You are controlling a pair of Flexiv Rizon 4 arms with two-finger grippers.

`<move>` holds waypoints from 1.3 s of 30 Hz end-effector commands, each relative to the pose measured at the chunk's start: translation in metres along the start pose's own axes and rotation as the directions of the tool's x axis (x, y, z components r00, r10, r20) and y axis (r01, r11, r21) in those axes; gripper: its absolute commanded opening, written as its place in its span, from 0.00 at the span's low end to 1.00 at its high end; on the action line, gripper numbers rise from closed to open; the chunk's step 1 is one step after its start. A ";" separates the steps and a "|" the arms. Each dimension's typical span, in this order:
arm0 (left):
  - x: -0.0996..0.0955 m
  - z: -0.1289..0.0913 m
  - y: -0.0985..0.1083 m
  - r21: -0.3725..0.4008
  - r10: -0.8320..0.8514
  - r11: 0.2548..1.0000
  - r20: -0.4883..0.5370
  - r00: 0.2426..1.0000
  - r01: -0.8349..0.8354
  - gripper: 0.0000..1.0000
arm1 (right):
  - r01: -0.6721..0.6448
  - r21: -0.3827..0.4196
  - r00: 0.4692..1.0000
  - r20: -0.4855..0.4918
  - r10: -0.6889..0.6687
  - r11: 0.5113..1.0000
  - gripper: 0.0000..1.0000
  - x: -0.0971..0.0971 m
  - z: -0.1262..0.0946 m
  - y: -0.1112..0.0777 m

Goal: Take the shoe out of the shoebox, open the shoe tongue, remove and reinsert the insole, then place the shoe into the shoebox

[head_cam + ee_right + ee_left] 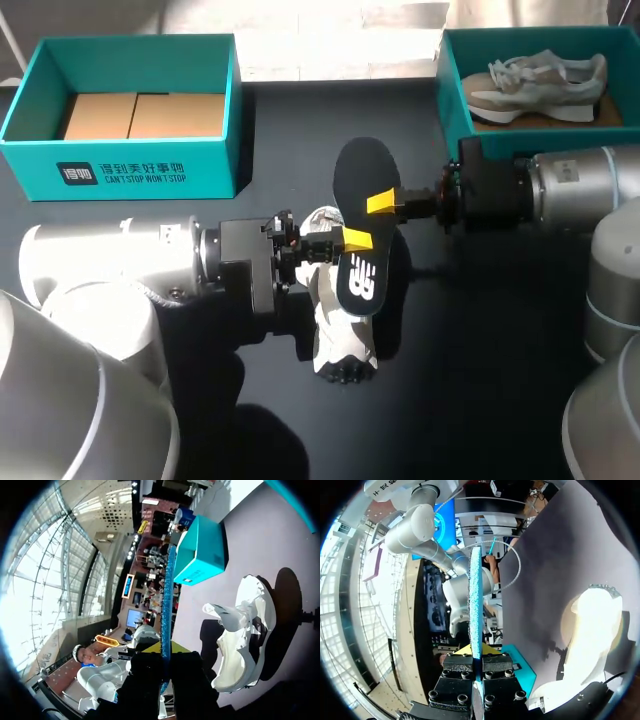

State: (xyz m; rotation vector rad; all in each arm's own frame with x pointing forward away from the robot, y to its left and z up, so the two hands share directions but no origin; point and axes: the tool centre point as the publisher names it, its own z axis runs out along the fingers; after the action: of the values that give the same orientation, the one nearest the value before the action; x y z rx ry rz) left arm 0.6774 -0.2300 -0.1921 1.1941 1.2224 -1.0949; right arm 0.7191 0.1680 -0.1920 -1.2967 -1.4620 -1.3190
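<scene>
Found a white shoe (pixel 340 340) lying on the black table (pixel 480 380) nearest the robot, about the middle, dark tread end turned toward the near edge; saw, in the right wrist view, its tongue standing up out of the opening. Noted the left arm (pixel 110 265) coming in from the left, close beside the shoe; saw the left end effector (pixel 357 240) clamped on the black insole (pixel 362 170), fingers pressed to both faces at the end bearing a white mark. Saw the insole held over the far part of the shoe, edge-on and blue-rimmed in both wrist views; could not tell whether it touched the shoe. Found the right end effector (pixel 383 203) closed on the same insole just beyond, toward its plain end, with the right arm (pixel 580 185) coming in from the right. Farther back, noted the left shoebox (pixel 120 170), teal, holding only brown cardboard (pixel 140 115); at the far right, saw the right shoebox (pixel 455 100), also teal, with a second shoe (pixel 545 85) lying inside, well apart from both end effectors.
</scene>
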 end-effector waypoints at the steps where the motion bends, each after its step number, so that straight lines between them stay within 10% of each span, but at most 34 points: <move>1: 0.005 -0.004 -0.005 0.002 -0.012 1.000 -0.005 1.000 0.012 0.00 | 0.002 0.000 1.000 -0.002 -0.002 1.000 0.00 -0.002 0.003 0.002; 4: 0.007 -0.005 -0.005 -0.005 -0.028 1.000 -0.012 1.000 0.028 0.00 | 0.004 0.000 1.000 -0.005 -0.004 1.000 0.00 -0.003 0.003 0.004; 5: 0.007 -0.005 -0.005 -0.002 -0.032 0.999 -0.013 0.999 0.032 0.38 | 0.003 0.000 1.000 -0.006 -0.003 1.000 0.00 -0.004 0.003 0.005; 6: 0.006 -0.007 -0.006 -0.004 -0.046 0.999 -0.005 0.999 0.046 1.00 | 0.000 0.000 1.000 -0.006 0.000 1.000 0.00 -0.004 0.003 0.006; 19: -0.024 -0.064 0.023 -0.093 -0.162 0.985 -0.202 0.966 0.146 1.00 | -0.043 0.013 0.999 -0.020 0.043 0.999 0.00 -0.027 0.003 0.009; 28: -0.036 -0.071 0.031 -0.133 -0.179 0.983 -0.568 0.803 0.125 1.00 | -0.047 0.011 0.998 -0.033 0.047 0.999 0.00 -0.035 0.009 0.011; 39: -0.036 -0.071 0.031 -0.133 -0.179 0.983 -0.568 0.803 0.125 1.00 | -0.045 0.033 0.999 -0.028 0.046 0.998 0.00 -0.037 0.012 0.016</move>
State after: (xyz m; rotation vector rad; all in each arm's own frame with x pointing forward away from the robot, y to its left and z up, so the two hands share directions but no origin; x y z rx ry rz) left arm 0.6989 -0.1562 -0.1545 1.3618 1.7602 -0.8523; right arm 0.7390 0.1684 -0.2257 -1.2800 -1.4128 -1.2856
